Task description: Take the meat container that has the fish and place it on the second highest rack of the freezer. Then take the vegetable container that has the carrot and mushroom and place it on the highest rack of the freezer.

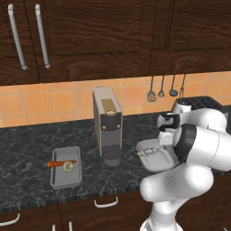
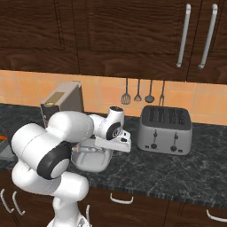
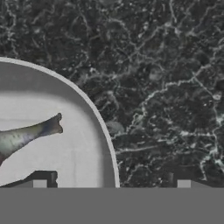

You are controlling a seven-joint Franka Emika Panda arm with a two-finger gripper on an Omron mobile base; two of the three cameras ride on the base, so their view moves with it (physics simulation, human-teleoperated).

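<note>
The meat container point(image 1: 158, 163) is a round grey bowl on the dark counter, also seen in the right base view point(image 2: 91, 163). A silvery fish point(image 3: 26, 135) lies inside it, tail toward the rim. My gripper point(image 3: 111, 184) hangs just above the bowl's rim point(image 3: 98, 118), open, one fingertip point(image 3: 39, 183) over the inside and the other over the counter. The hand point(image 2: 113, 142) points down at the bowl. The vegetable container point(image 1: 66, 179), a grey rectangular tray holding a carrot point(image 1: 59, 164) and a mushroom point(image 1: 69, 167), sits on the counter to the left.
A tall coffee machine point(image 1: 107, 122) stands between the two containers. A silver toaster point(image 2: 165, 128) sits to the right of the bowl. Utensils point(image 2: 144, 94) hang on the orange tiled wall. Dark cabinets run above and below the counter.
</note>
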